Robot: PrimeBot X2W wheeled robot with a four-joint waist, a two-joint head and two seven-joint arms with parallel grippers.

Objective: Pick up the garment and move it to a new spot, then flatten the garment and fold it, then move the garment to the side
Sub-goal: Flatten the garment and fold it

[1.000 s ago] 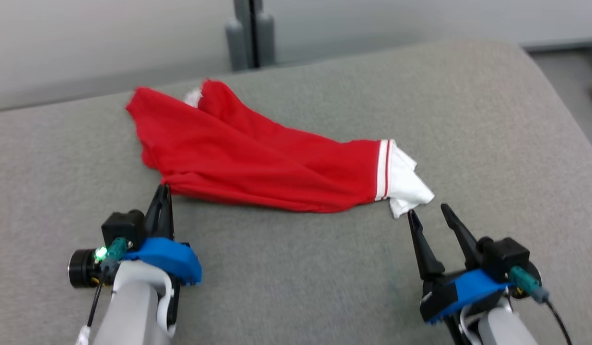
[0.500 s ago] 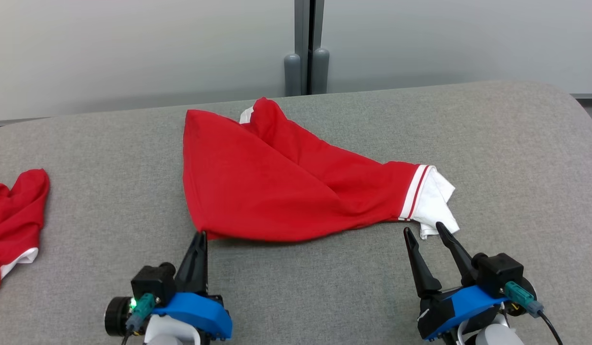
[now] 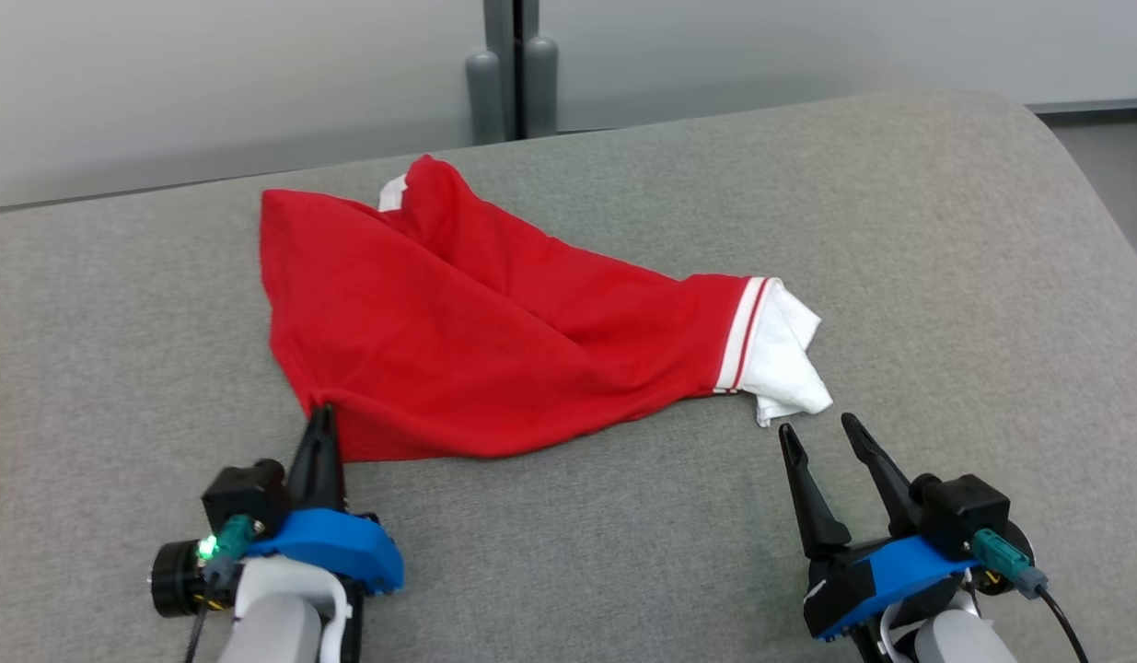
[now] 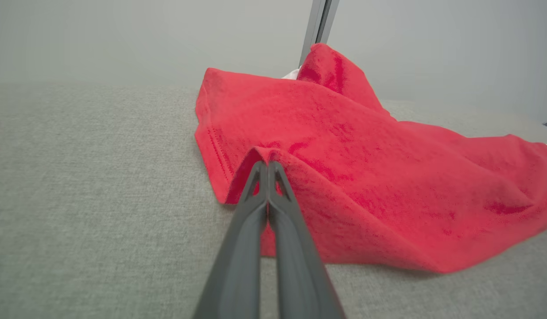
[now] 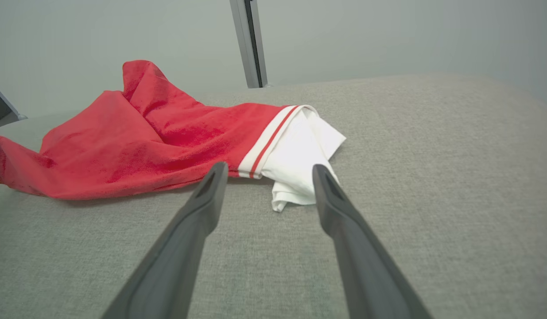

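Rumpled red garment (image 3: 458, 341) (white-banded end) on coarse grey cloth (image 3: 605, 552).

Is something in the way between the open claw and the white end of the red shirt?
Nothing visible. The open right gripper sits just short of the white end of the crumpled red and white fabric garment, with just grey cloth surface between them. The left gripper is shut on its red corner.
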